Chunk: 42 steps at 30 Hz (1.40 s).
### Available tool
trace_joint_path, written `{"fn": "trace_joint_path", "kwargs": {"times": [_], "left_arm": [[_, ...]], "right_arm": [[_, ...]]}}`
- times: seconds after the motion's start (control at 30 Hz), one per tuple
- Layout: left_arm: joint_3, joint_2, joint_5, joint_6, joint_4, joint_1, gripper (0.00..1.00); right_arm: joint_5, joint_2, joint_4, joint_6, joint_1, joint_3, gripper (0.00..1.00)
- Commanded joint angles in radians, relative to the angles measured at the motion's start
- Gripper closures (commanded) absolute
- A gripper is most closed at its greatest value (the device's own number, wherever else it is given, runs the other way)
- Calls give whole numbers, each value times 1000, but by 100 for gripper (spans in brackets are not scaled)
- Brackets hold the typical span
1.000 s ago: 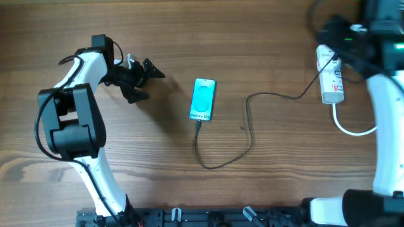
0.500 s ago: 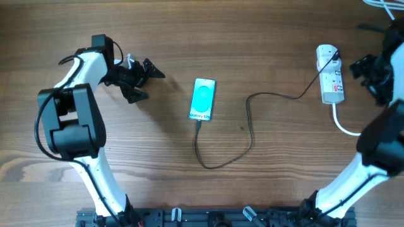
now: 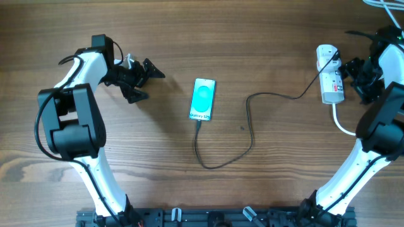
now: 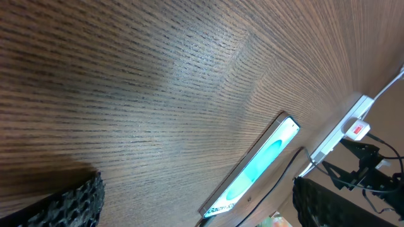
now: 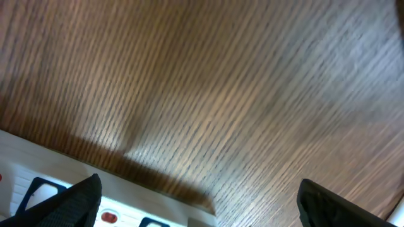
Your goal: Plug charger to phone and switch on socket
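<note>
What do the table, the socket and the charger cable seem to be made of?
Table: wood or wood-look laminate, matt; straight grain lines show.
Socket: smooth white plastic, it seems.
Charger: black, probably rubbery plastic sheath; it lies in soft loops.

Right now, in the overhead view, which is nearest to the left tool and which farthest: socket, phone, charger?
1. Phone, mid-table, closest to the left tool.
2. Charger, looping just beyond the phone.
3. Socket, farthest, across the table.

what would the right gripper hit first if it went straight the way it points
Most likely the socket: the open right gripper points toward it. Height is unclear; it might pass over.
</note>
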<state>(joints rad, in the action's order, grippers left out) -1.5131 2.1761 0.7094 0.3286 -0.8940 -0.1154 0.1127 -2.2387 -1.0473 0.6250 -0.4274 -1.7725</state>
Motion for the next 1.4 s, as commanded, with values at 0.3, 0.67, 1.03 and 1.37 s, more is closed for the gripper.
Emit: {"fn": "trace_joint_path", "kwargs": {"times": [0.3, 0.67, 1.03, 1.37], "left_arm": [[19, 49, -79, -3, 3, -5, 0], [19, 49, -79, -3, 3, -5, 0], [19, 49, -79, -3, 3, -6, 0], [19, 49, -79, -3, 3, -5, 0]], "right_arm": [[-138, -29, 122, -211, -3, -2, 0], [-137, -30, 51, -209, -3, -2, 0], [-92, -30, 101, -177, -3, -1, 0], [-168, -30, 77, -206, -2, 0, 0]]}}
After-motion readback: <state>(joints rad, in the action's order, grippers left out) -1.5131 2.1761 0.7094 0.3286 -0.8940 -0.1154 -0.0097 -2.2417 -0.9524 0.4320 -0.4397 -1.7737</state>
